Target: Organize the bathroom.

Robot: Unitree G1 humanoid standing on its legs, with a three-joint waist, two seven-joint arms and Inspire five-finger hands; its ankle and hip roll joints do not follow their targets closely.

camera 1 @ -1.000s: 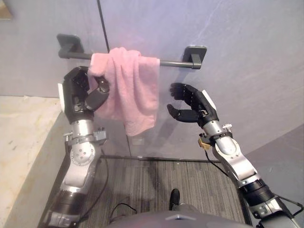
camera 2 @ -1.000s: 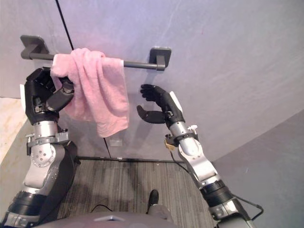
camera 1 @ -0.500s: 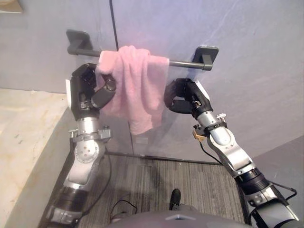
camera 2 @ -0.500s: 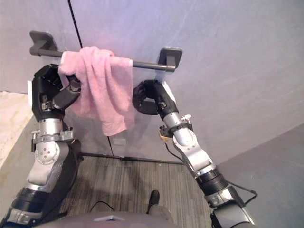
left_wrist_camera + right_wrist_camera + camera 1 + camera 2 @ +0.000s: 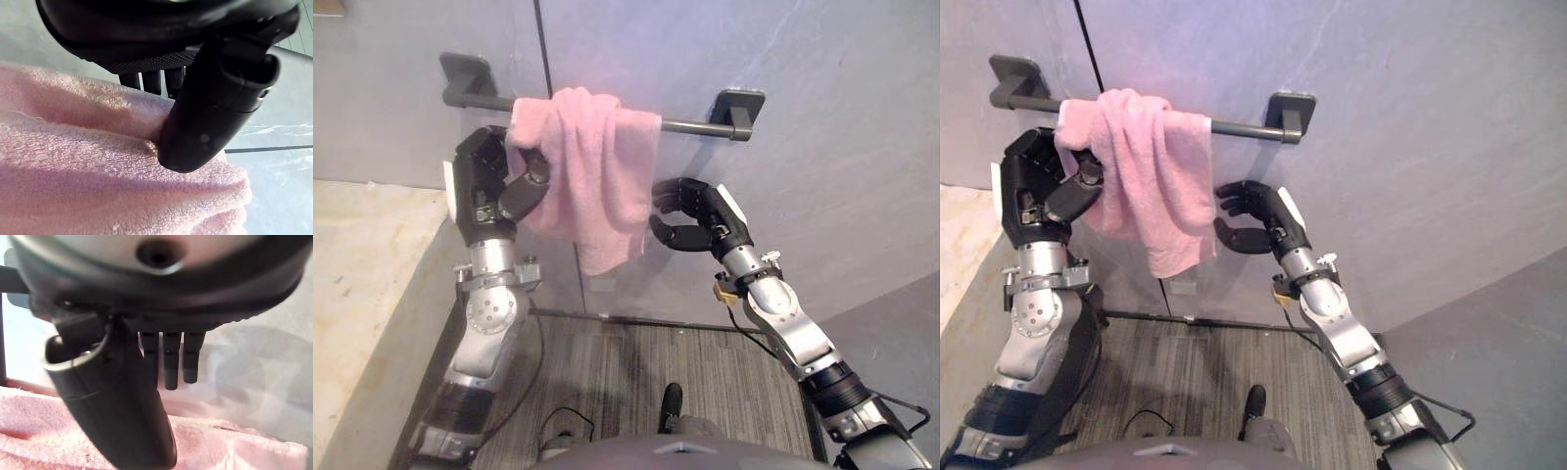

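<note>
Left eye view: a pink towel (image 5: 592,176) hangs bunched over a dark towel bar (image 5: 690,124) fixed to a grey wall (image 5: 842,147). The left robot hand (image 5: 494,186) is raised at the towel's left edge, its thumb and fingers pinching a fold of the cloth just below the bar. The right robot hand (image 5: 690,215) sits just beside the towel's right edge, under the bare stretch of bar, fingers loosely curved and thumb apart from them, holding nothing. A pale tabletop (image 5: 357,274) lies at the left, and a striped grey floor mat (image 5: 636,382) runs along the foot of the wall.

Right eye view: the same scene, with the towel (image 5: 1156,171) draped near the bar's left bracket (image 5: 1016,78) and its lowest corner hanging to about the level of the right robot hand (image 5: 1253,217). The left robot hand (image 5: 1043,186) grips the cloth at its left side.

Left wrist view: the left robot hand's thumb (image 5: 215,107) presses down into the pink towel (image 5: 88,171), with the fingers (image 5: 151,81) behind the fold, so the cloth is pinched between them.

Right wrist view: the right robot hand's thumb (image 5: 117,406) and fingers (image 5: 171,362) stand apart and relaxed, with the pink towel (image 5: 234,450) just past them and the wall beyond.
</note>
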